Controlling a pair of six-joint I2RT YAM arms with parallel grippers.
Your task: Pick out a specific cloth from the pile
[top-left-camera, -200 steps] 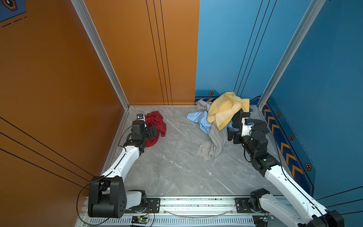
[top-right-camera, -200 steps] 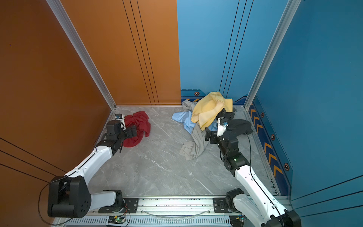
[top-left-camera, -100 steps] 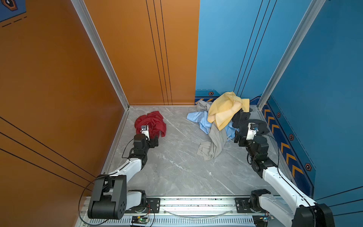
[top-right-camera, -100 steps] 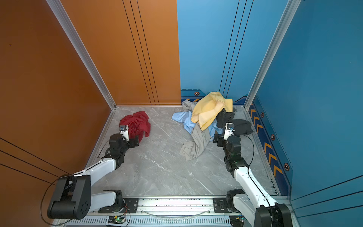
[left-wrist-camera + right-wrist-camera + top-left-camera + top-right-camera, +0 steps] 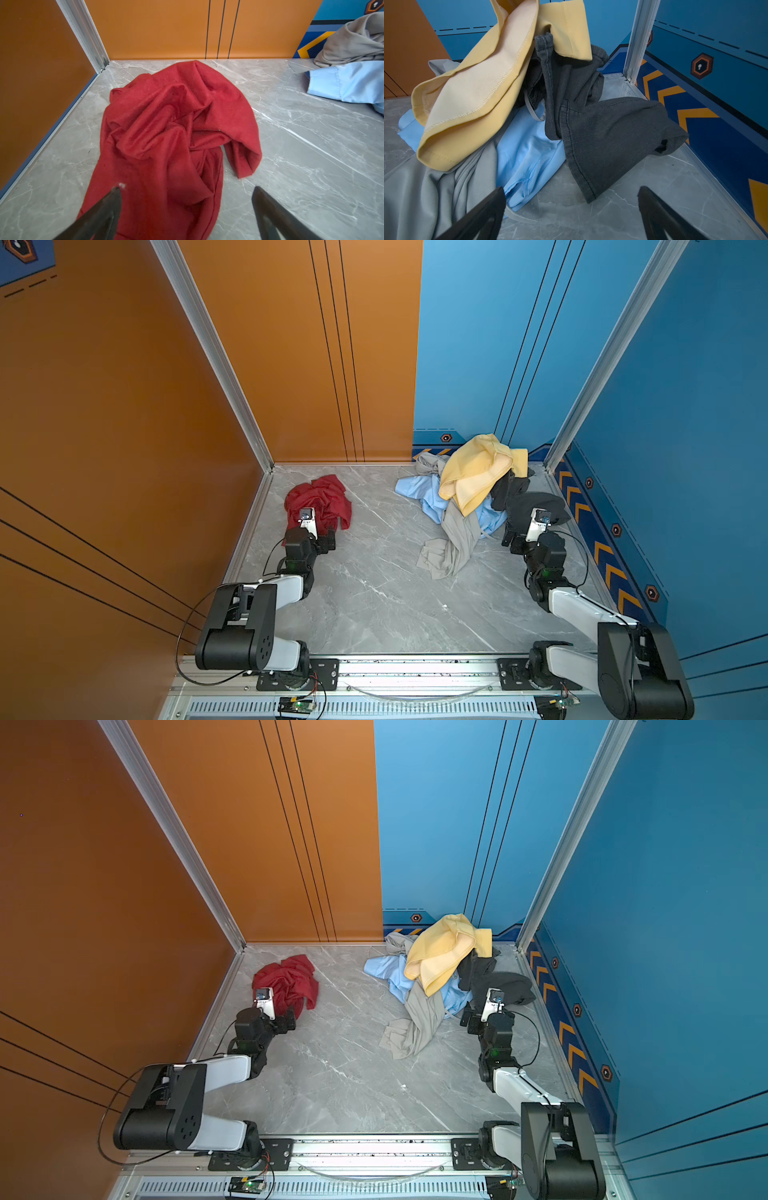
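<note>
Cloth (image 5: 322,497) lies loose before the low left gripper (image 5: 188,187), jaws apart; right gripper (image 5: 571,188), likewise gaping, faces the pile (image 5: 469,485).

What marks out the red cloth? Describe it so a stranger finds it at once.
Find the floor corner between the orange walls. The red cloth lies crumpled there, by the open left gripper. It is the only red piece, lying apart from the yellow-topped pile.

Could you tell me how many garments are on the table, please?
5: the red cloth lies alone on the left; the pile on the right holds the yellow cloth, light blue cloth, grey cloth and black cloth. More may be hidden underneath.
</note>
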